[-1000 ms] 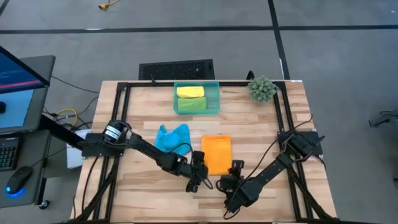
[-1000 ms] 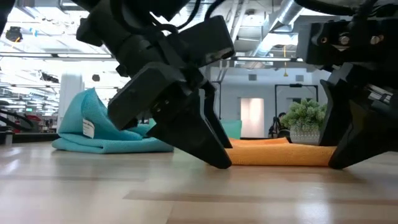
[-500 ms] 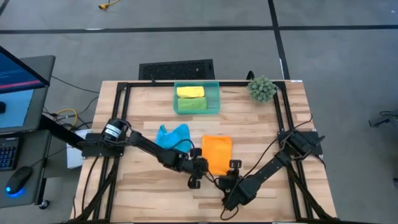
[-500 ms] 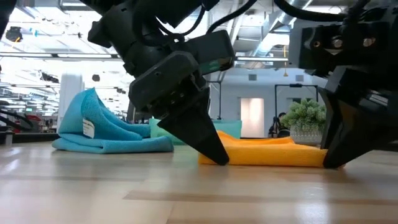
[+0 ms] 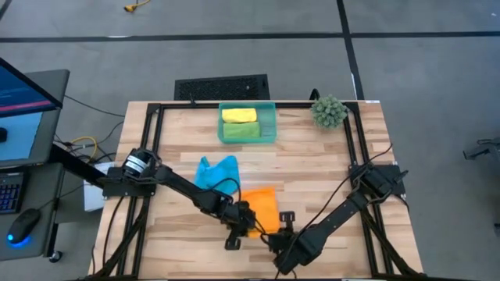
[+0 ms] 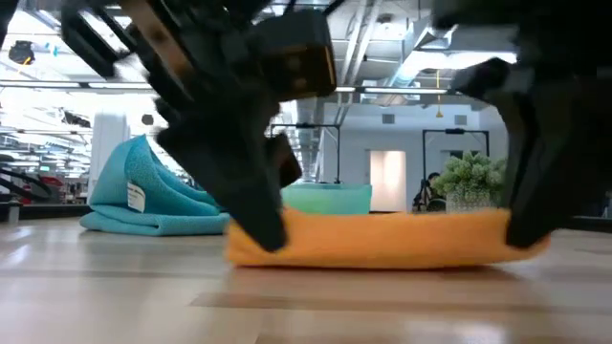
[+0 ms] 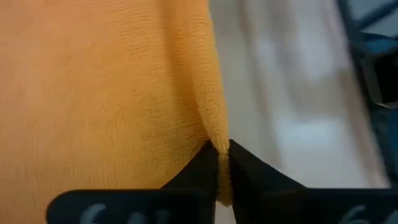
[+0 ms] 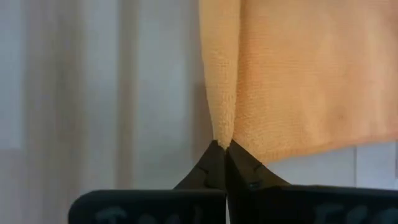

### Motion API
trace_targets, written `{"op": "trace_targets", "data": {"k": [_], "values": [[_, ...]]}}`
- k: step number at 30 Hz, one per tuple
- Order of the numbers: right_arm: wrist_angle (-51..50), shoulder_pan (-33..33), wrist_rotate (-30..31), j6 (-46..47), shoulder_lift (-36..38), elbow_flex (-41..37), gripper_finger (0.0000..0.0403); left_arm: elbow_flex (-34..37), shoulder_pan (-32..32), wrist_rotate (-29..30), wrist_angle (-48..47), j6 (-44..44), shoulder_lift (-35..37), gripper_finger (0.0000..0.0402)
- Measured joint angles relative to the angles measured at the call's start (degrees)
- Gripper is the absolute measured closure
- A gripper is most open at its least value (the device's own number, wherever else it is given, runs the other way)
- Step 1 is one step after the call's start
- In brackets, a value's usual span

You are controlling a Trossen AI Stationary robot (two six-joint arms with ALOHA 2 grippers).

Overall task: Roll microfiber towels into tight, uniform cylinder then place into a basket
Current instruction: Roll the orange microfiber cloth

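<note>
High view shows the orange towel lying on the near middle of the wooden surface, with both arms bent in over its near edge. The left fingers are closed on that edge at its left corner, and the right fingers are closed on it toward the right corner; each wrist view shows a thin fold of orange cloth pinched between the dark tips. Holding both corners at once likely keeps the edge straight, so the roll starts even across its width. The blue towel sits crumpled just left of and beyond the orange one, untouched. The basket stands at the far middle, well apart, already holding the yellow roll and the green roll side by side.
</note>
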State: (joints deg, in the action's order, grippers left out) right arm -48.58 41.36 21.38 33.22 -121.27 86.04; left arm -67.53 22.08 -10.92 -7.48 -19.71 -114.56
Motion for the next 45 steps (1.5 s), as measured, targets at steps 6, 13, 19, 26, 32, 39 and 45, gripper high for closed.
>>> {"op": "trace_targets", "data": {"k": [6,13,19,26,32,39,45], "values": [[1.3,0.8,-1.1,-3.3,0.0,5.1,0.0394,0.0,1.3,-6.2,0.2,-3.3,0.1,0.0384],[1.1,0.0,0.3,-3.5,0.0,6.5,0.0391,0.0,1.3,-8.6,-0.1,-9.0,0.1,0.0395],[1.1,-1.3,-0.7,-3.7,0.1,6.5,0.0398,-0.1,0.9,-12.5,-1.5,-12.6,1.5,0.0393],[1.9,-3.6,-0.6,-3.8,-1.2,6.5,0.0395,-0.1,0.8,-7.0,-8.4,-15.9,5.1,0.0393],[2.9,-6.1,-3.2,-6.7,-3.8,6.5,0.0397,-0.2,0.1,-5.2,-12.8,-17.0,4.5,0.0393],[4.2,-8.2,-5.5,-5.6,-3.7,6.4,0.0396,-0.2,-2.1,-2.4,-16.8,-17.1,4.6,0.0393],[6.2,-8.3,-5.3,-4.6,-3.7,4.7,0.0395,-0.3,-3.3,5.7,-20.4,-16.7,4.6,0.0391]]}}
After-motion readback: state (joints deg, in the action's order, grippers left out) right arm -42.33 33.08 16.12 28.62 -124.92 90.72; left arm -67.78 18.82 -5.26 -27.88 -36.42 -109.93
